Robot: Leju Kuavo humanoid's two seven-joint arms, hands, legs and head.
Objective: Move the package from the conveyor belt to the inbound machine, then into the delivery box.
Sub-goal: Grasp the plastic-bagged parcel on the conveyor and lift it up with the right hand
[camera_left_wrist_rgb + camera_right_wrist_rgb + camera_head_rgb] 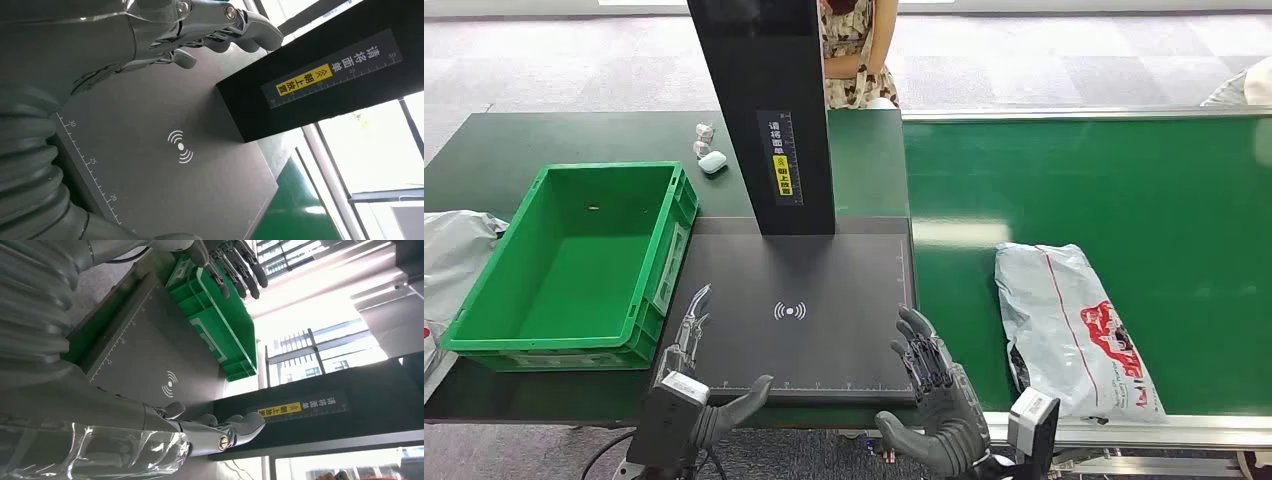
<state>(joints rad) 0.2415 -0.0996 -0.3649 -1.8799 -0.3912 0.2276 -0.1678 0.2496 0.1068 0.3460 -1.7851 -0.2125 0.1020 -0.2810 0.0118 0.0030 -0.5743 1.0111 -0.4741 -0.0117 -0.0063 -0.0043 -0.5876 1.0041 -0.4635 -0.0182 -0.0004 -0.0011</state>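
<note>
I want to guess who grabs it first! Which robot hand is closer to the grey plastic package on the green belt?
The right hand. It hovers just beside the grey plastic mailer package, over the scanner pad's edge. The left hand sits across the pad, near the green crate.

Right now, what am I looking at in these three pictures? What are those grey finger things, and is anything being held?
The wide picture comes from the robot's head, looking down. The grey fingers are its left robot hand and right robot hand, both open and holding nothing. The other two pictures come from cameras at each wrist. Between the hands lies a dark scanner pad with a black post. A green box stands empty on the left. The package lies on the green belt to the right.
</note>
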